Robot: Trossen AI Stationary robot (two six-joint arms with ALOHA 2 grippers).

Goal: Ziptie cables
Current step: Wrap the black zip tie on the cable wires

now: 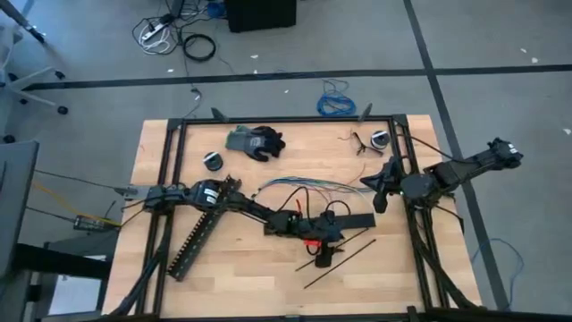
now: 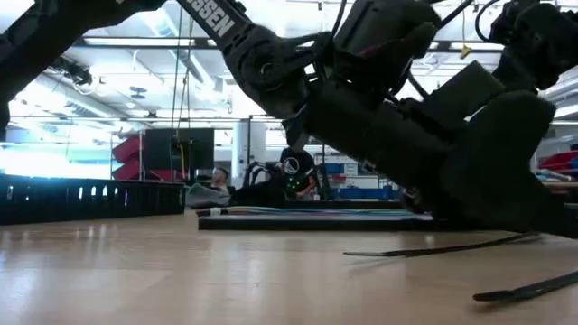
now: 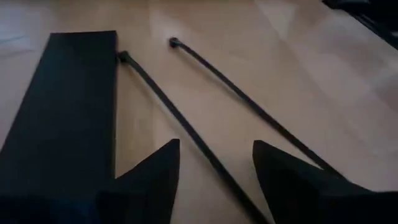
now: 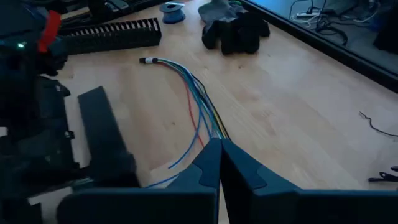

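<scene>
The cables (image 1: 308, 187), thin blue, green, red and white wires, lie on the table behind the flat black bar (image 1: 350, 221). My right gripper (image 4: 219, 144) is shut at their right end. Two thin black zipties (image 1: 344, 253) lie side by side on the wood near the front. My left gripper (image 3: 214, 144) hovers low over them, open. Its fingers stand on either side of one ziptie (image 3: 180, 127) without touching it. The other ziptie (image 3: 249, 102) runs past the outside of one finger. My right gripper pinches the cables between its two shut fingers at their bunched right end (image 4: 216, 135), coming in slanting from the table's right. The fingers hide the place of contact itself. The rest of the bundle lies slack on the table, and loose blue ends (image 4: 177, 163) fan away beside it.
A long black slotted duct (image 1: 201, 228) lies slantwise under my left arm. Dark gloves (image 1: 256, 141) and small rolls (image 1: 213, 161) sit at the back. A bright blue coil (image 1: 338, 103) lies on the floor beyond the table.
</scene>
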